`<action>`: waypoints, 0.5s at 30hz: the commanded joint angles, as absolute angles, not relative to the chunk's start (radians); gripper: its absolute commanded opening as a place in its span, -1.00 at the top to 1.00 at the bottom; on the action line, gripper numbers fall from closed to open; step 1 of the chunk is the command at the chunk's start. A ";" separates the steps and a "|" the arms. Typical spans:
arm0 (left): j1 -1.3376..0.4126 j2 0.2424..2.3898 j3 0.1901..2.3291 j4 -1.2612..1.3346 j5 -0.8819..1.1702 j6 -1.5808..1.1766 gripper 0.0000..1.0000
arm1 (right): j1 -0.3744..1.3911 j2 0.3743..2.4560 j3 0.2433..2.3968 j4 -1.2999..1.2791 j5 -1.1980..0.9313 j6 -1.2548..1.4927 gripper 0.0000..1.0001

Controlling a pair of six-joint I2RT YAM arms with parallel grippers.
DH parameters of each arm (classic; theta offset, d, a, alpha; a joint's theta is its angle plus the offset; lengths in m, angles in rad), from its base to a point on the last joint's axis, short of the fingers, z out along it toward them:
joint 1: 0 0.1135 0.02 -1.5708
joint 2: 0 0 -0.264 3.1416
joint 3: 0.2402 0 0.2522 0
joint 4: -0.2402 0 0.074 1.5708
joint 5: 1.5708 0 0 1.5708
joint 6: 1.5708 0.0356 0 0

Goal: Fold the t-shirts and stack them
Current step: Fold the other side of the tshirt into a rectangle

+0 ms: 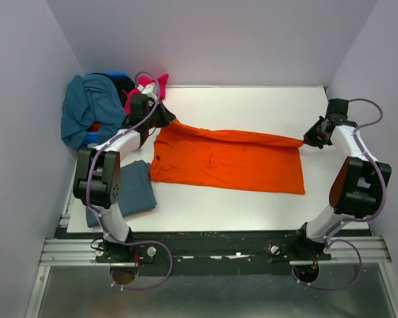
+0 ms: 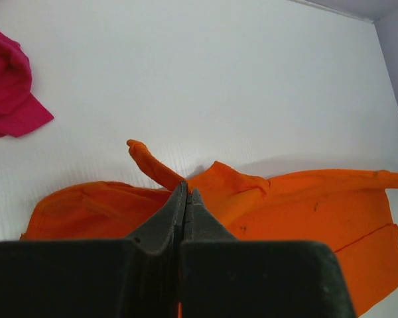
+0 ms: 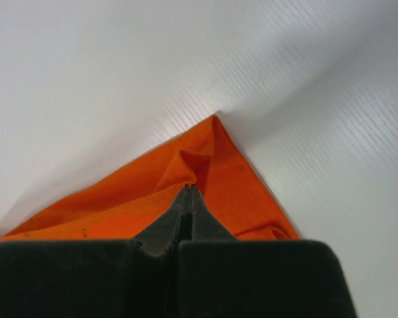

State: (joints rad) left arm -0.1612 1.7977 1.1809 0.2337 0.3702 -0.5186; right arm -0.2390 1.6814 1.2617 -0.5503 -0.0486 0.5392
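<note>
The bright orange t-shirt [image 1: 229, 159] lies spread across the middle of the white table, its far edge pulled taut between my two grippers. My left gripper [image 1: 167, 119] is shut on its far left corner; in the left wrist view the gripper [image 2: 186, 188] pinches the orange cloth [image 2: 305, 205]. My right gripper [image 1: 309, 139] is shut on the far right corner, and in the right wrist view the gripper [image 3: 188, 190] grips an orange fold [image 3: 186, 165]. A folded slate blue-grey t-shirt [image 1: 129, 189] lies at the near left. Teal [image 1: 89, 106] and magenta-pink [image 1: 149, 86] shirts lie heaped at the far left.
The heap of shirts sits on a blue and black object [image 1: 119, 78] at the far left corner. The magenta-pink cloth also shows in the left wrist view [image 2: 10, 93]. Purple walls [image 1: 26, 79] close in the table on three sides. A metal rail [image 1: 212, 248] runs along the near edge.
</note>
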 commanded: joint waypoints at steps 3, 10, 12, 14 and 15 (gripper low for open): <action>-0.167 1.684 1.118 0.222 0.333 -0.471 1.00 | -0.256 1.623 1.194 -0.519 -0.014 0.548 0.99; -0.181 1.595 1.011 0.224 0.295 -0.465 1.00 | -0.258 1.603 1.131 -0.499 0.031 0.552 0.99; -0.184 1.579 0.980 0.227 0.291 -0.465 1.00 | -0.258 1.598 1.112 -0.496 0.044 0.555 0.99; -0.186 1.566 0.956 0.236 0.293 -0.465 1.00 | -0.258 1.597 1.095 -0.486 0.049 0.557 0.99; -0.187 1.560 0.944 0.241 0.293 -0.465 1.00 | -0.259 1.600 1.091 -0.485 0.052 0.558 0.99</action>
State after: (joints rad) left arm -0.1791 1.6005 0.9924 0.2218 0.3210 -0.4839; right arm -0.2508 1.6299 1.1229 -0.5133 -0.0040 0.5491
